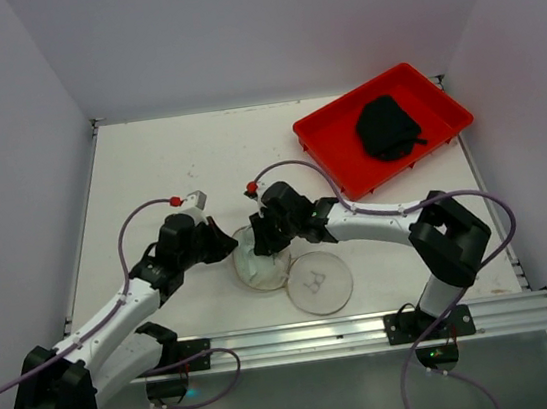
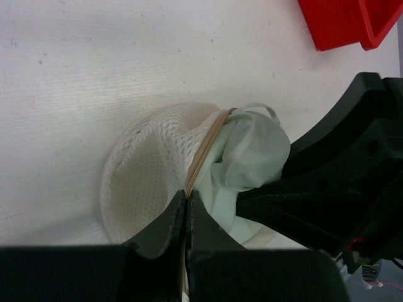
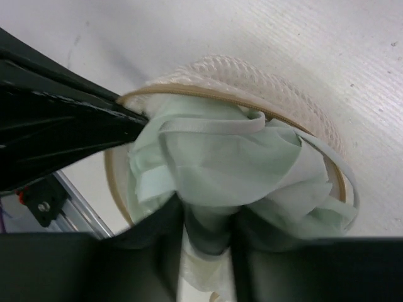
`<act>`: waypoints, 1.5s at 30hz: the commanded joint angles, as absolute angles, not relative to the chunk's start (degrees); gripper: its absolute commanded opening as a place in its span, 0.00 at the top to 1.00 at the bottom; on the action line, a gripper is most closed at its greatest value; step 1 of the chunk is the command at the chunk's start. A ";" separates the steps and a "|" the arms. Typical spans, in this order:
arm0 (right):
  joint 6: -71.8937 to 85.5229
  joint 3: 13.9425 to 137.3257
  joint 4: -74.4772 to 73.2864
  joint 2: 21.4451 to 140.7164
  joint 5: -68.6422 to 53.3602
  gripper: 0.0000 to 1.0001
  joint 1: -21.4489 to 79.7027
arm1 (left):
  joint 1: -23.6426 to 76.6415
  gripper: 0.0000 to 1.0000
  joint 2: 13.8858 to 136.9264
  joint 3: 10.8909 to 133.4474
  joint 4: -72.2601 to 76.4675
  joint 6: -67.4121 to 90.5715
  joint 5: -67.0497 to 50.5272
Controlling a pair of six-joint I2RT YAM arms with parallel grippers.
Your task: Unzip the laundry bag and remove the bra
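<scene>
Both clamped, left end effector (image 2: 187, 200) on mesh laundry bag (image 2: 145, 170) rim, right end effector (image 3: 208, 217) on crumpled bra (image 3: 214, 151)

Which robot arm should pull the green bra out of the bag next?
Right. The right gripper is shut on the pale green bra, which bulges from the open laundry bag, so it could probably just pull back. The left gripper pinches the bag's tan rim, holding the bag.

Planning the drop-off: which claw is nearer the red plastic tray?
Right. The right claw holds the pale green bra on the white mesh laundry bag's side facing the red plastic tray; the left claw pinches the bag's opposite rim, farther away.
</scene>
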State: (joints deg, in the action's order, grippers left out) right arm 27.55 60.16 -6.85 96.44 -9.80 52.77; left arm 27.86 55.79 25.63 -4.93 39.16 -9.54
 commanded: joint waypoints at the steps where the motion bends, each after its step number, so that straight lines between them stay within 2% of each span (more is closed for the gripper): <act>1: 26.54 61.52 -8.26 95.81 -10.72 0.80 52.82 | 28.04 1.00 53.53 26.90 -4.13 37.09 -8.79; 3: 26.28 62.05 -9.40 93.62 -10.90 0.95 52.82 | 28.04 1.00 53.00 26.81 -5.36 36.91 -7.22; 4: 26.19 62.31 -9.58 90.21 -11.25 1.00 52.82 | 28.04 1.00 52.91 26.89 -5.80 36.74 -6.77; 13: 25.58 70.13 -9.84 69.89 -11.17 1.00 48.79 | 28.04 1.00 54.05 27.86 -10.81 36.47 -1.85; 21: 22.25 74.08 -8.17 60.21 -0.63 1.00 34.21 | 27.86 1.00 53.79 28.48 -13.45 36.04 -0.35; 24: 21.71 74.62 -8.17 60.90 -0.09 1.00 26.74 | 27.95 1.00 53.88 28.39 -13.36 36.21 -0.26; 32: 26.19 73.66 -5.81 74.52 -4.92 1.00 10.48 | 27.95 1.00 54.32 28.56 -13.10 36.30 -0.53; 38: 28.04 73.57 -0.97 86.54 -8.08 1.00 6.51 | 27.95 1.00 53.44 29.35 -14.32 35.16 -0.35; 45: 30.14 69.26 4.04 95.08 -5.10 1.00 5.45 | 27.95 1.00 50.89 31.38 -14.94 32.00 1.23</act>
State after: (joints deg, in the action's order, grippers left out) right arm 28.10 70.43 -1.48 93.01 -5.63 6.17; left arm 27.83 52.64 28.38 -15.20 35.20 -1.15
